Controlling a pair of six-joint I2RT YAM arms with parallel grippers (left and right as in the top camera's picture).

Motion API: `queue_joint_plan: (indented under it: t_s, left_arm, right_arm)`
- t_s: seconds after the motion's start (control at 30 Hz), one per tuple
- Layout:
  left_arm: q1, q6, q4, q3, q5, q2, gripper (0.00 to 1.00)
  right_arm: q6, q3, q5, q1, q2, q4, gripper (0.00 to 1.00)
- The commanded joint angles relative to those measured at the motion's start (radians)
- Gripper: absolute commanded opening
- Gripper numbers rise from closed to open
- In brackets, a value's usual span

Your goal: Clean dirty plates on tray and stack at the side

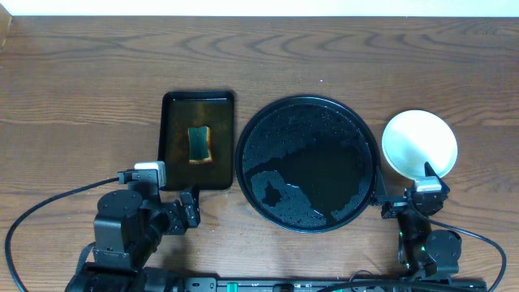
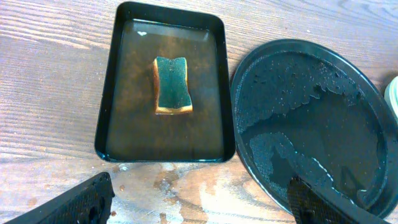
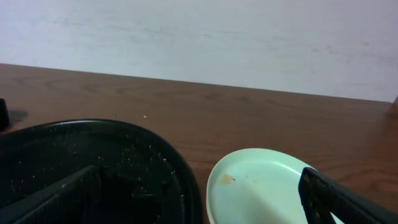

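Wood-grain counter (image 1: 81, 81): one plate sits on it just right of the round black tray (image 1: 304, 99). The plate is mint-green, with a brown speck (image 3: 225, 179) on it. Tray holds only water, and the job looks still to be done, with that speck there. Sponge (image 1: 199, 144) lies in the rectangular tray (image 1: 199, 95). Left gripper (image 2: 199, 205) and right gripper (image 3: 202, 208) are spread wide, empty. Plate edge is near the tray rim; open counter beyond.
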Motion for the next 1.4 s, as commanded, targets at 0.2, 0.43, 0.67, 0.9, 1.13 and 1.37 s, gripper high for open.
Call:
queue_joint_plan:
  t_s: [0.2, 0.43, 0.67, 0.9, 1.13, 1.37]
  left_arm:
    - [-0.001, 0.002, 0.002, -0.008, -0.006, -0.003, 0.90]
    - [-0.001, 0.002, 0.002, -0.008, -0.006, -0.003, 0.90]
    - [0.000, 0.016, -0.003, -0.015, -0.014, -0.052, 0.90]
    - [0.031, 0.025, 0.055, -0.204, -0.032, -0.251, 0.90]
    - [0.111, 0.029, 0.364, -0.502, -0.031, -0.472, 0.90]
    - [0.127, 0.127, 0.787, -0.679, -0.024, -0.496, 0.90]
  right_arm:
    - [-0.012, -0.001, -0.002, -0.008, -0.005, -0.005, 0.99]
    - [-0.011, -0.001, -0.002, -0.008, -0.005, -0.005, 0.99]
    - [-0.011, -0.001, -0.002, -0.008, -0.005, -0.005, 0.99]
    - [-0.011, -0.001, -0.002, -0.008, -0.005, -0.005, 0.99]
    - [-0.011, -0.001, -0.002, -0.008, -0.005, -0.005, 0.99]
    - [-0.011, -0.001, -0.002, -0.008, -0.005, -0.005, 0.99]
